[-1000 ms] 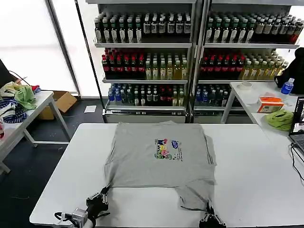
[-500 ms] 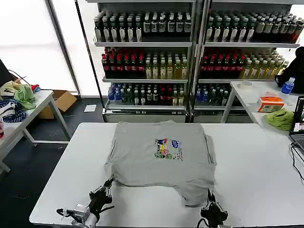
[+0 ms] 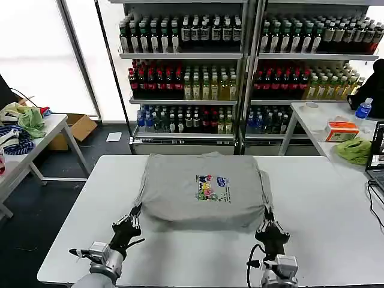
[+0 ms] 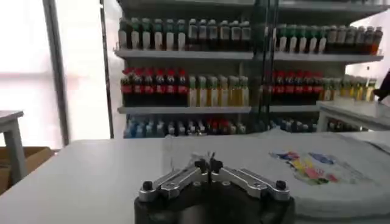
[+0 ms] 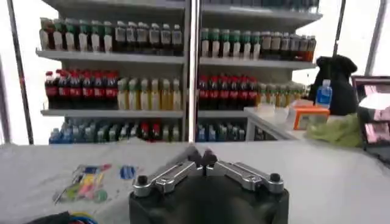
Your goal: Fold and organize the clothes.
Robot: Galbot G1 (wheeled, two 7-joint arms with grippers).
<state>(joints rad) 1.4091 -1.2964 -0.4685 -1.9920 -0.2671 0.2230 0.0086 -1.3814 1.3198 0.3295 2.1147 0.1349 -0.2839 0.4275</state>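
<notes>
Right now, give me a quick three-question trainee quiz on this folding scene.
1. True or false: the T-shirt lies print side up on the white table.
2. What does the left end effector grip? A) the shirt's near hem corner B) a bottle C) nothing
3. Fill in: the right end effector is shut on the shirt's near ____ corner.

Key: 1 true; 2 A; 3 right.

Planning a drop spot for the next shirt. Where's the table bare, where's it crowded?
Bare table right of the T-shirt, and a narrower strip on its left. Crowded along the near hem: left gripper and right gripper both pinch it there.
</notes>
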